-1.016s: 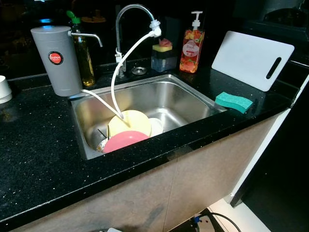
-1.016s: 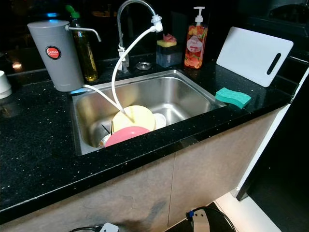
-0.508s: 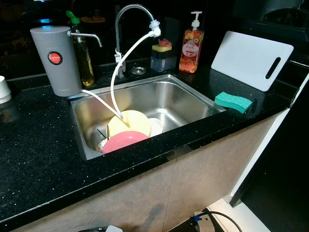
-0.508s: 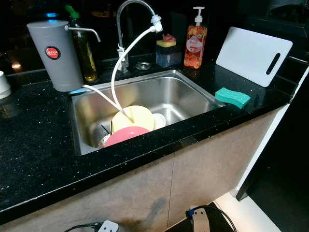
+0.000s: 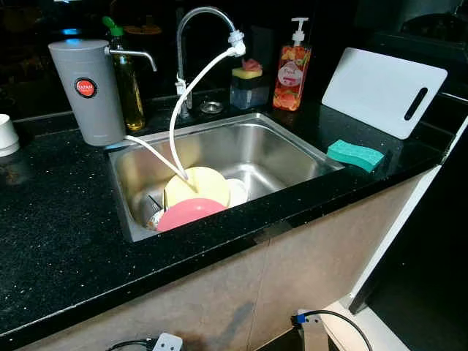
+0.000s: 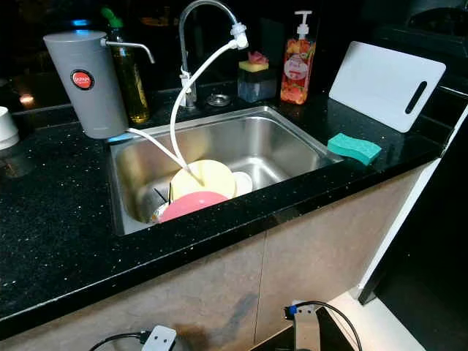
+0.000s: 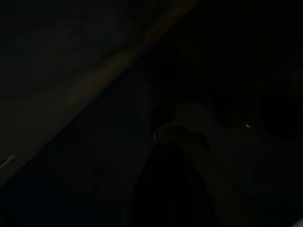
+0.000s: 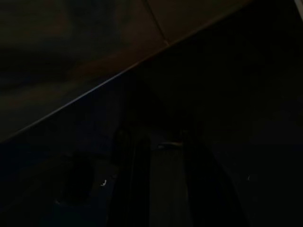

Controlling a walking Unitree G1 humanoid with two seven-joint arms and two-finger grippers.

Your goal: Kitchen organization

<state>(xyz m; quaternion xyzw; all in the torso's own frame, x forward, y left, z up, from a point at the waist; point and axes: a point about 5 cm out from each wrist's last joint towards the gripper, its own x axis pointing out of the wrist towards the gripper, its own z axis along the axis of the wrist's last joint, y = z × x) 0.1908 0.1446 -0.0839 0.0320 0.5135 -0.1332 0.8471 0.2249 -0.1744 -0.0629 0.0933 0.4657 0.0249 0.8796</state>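
Both my wrist feeds are nearly black, so I can't tell how the left gripper (image 7: 165, 189) or right gripper (image 8: 161, 189) stands, or whether either holds anything. Well ahead of them, the stainless steel sink (image 5: 278, 146) holds a pink round plate (image 5: 186, 213) leaning against a yellow round plate (image 5: 199, 186). A teal sponge (image 5: 355, 154) lies on the black speckled counter (image 5: 51, 219), beyond the right arm's side.

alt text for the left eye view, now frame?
A stainless steel sink set in a black speckled countertop holds a yellow plate and a pink plate, with a white hose running down from the faucet. A grey water filter, soap dispenser, green sponge and white cutting board stand around it.
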